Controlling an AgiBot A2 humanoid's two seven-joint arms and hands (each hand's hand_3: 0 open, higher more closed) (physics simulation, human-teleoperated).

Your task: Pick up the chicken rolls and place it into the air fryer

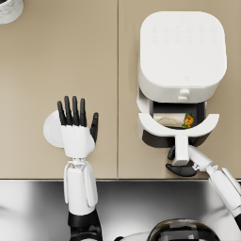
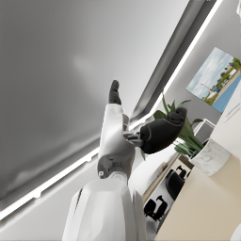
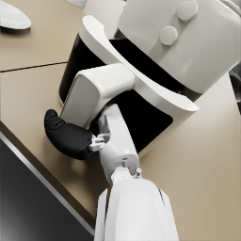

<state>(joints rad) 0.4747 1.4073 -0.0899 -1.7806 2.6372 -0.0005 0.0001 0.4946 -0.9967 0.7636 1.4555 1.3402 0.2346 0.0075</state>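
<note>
Down at the lower right of the head view, the right hand (image 1: 181,168) is at the air fryer's drawer handle (image 1: 180,149), dark fingers wrapped under and around it; the right wrist view shows that hand (image 3: 70,137) tucked against the underside of the white handle (image 3: 96,92), gripping it. Over at centre left, the left hand (image 1: 76,129) hangs flat with fingers spread, holding nothing, above the small white plate (image 1: 51,128), which looks bare where it shows. Further up, right of centre, the drawer (image 1: 176,124) stands pulled out from the air fryer (image 1: 181,52), and the chicken rolls (image 1: 173,119) already lie inside it, pale wrap with an orange-green bit at one end. The risk now, as I read it: a crooked or hurried push could jam the drawer or shove the whole fryer back across the counter, and a slipping grip would leave it ajar. Hard to read: the drawer front hides most of the roll, the plate is partly covered, and the left wrist view points off at the room.
</note>
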